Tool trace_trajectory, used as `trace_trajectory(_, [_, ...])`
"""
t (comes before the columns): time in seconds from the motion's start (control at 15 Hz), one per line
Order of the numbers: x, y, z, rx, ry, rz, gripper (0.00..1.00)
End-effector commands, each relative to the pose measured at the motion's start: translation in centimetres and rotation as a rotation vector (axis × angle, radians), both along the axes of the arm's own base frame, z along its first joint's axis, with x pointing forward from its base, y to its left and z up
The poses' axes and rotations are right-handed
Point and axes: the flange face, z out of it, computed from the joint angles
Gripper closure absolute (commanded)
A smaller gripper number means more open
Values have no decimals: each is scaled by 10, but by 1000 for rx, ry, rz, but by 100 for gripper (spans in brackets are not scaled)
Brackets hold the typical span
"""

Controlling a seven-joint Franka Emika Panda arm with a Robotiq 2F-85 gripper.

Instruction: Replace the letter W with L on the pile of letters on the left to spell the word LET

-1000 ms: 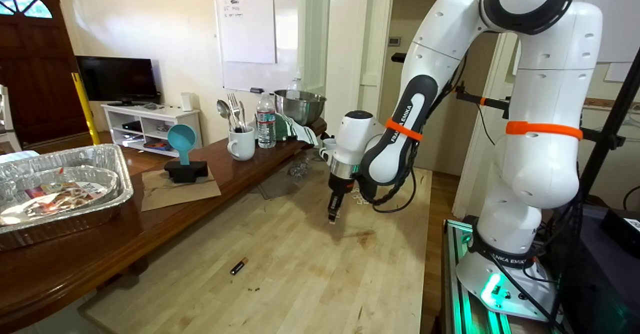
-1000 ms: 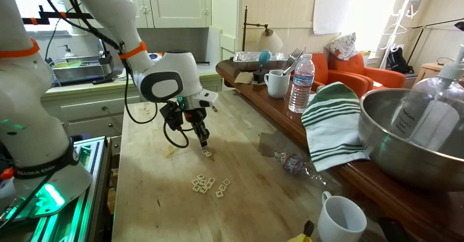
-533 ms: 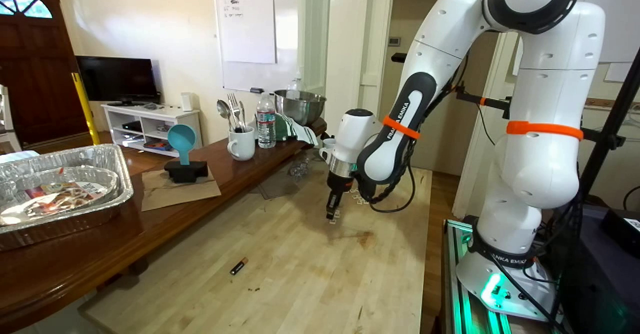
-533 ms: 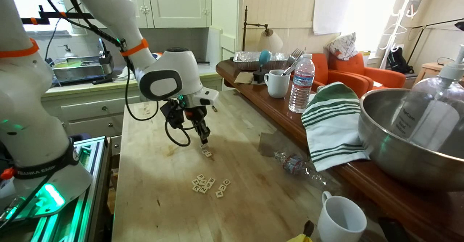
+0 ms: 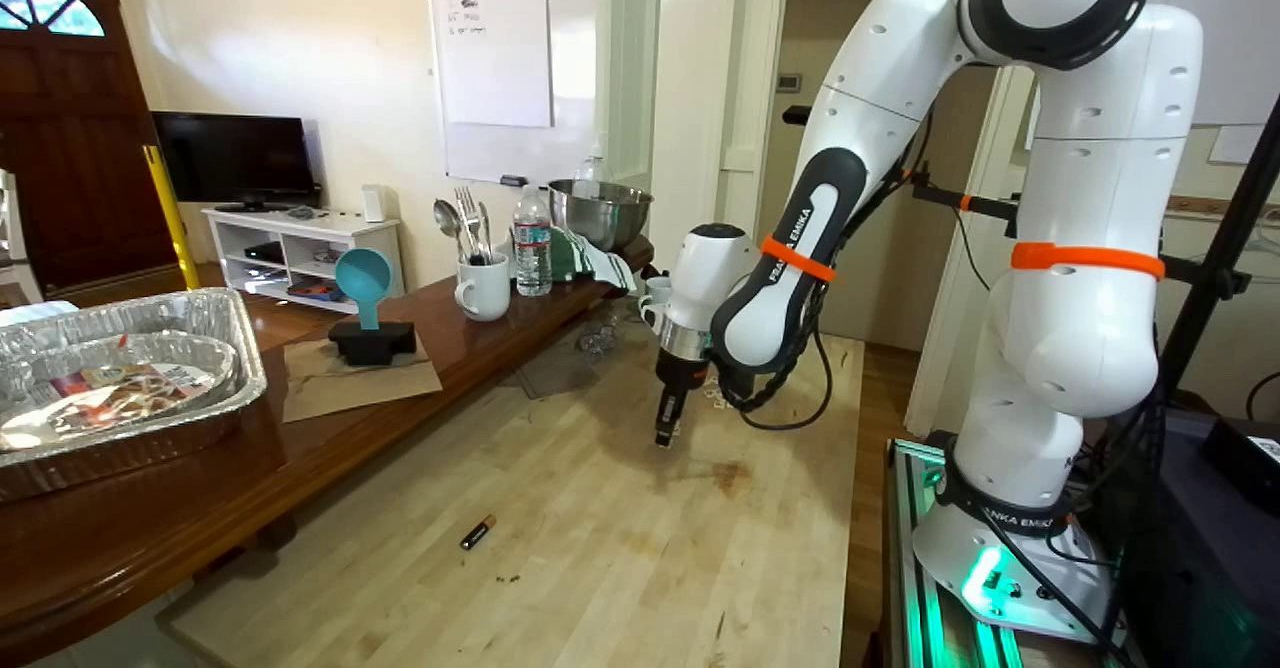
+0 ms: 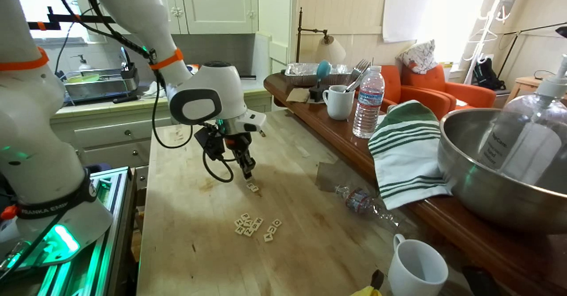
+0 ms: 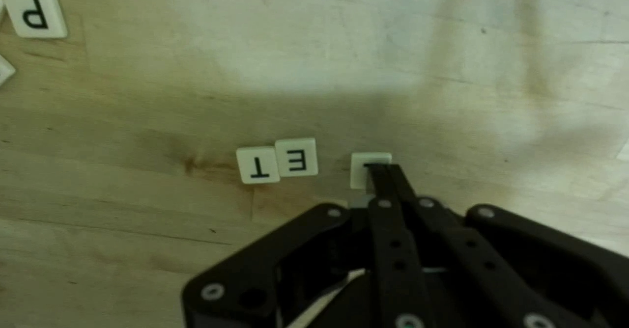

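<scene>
Your black gripper (image 7: pixel 385 166), pressed together, partly hides a square cream tile (image 7: pixel 359 173).
Nearby: square cream tiles E (image 7: pixel 297 157) and T (image 7: pixel 258 165).

- Letter tiles (image 7: pixel 296 157): cream, with black letters.
- Hand (image 7: pixel 385 168): black.
- Worktop (image 6: pixel 297 203): pale tan, grained (with darker brown stains here and there).
- Arm (image 5: pixel 885 53): white and black, banded in bright orange.
- Towel (image 6: pixel 407 161): white with green stripes, one end solid green.
- Battery (image 5: pixel 478 532): black and copper.
- Armchairs (image 6: pixel 470 95): orange.
</scene>
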Motion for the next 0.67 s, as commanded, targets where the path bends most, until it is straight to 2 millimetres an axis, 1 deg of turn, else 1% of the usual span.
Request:
trace_trajectory(0.0, [-3, 0, -7, 8, 28, 12, 100])
trace_trajectory(0.6, [-3, -9, -4, 5, 28, 21, 100])
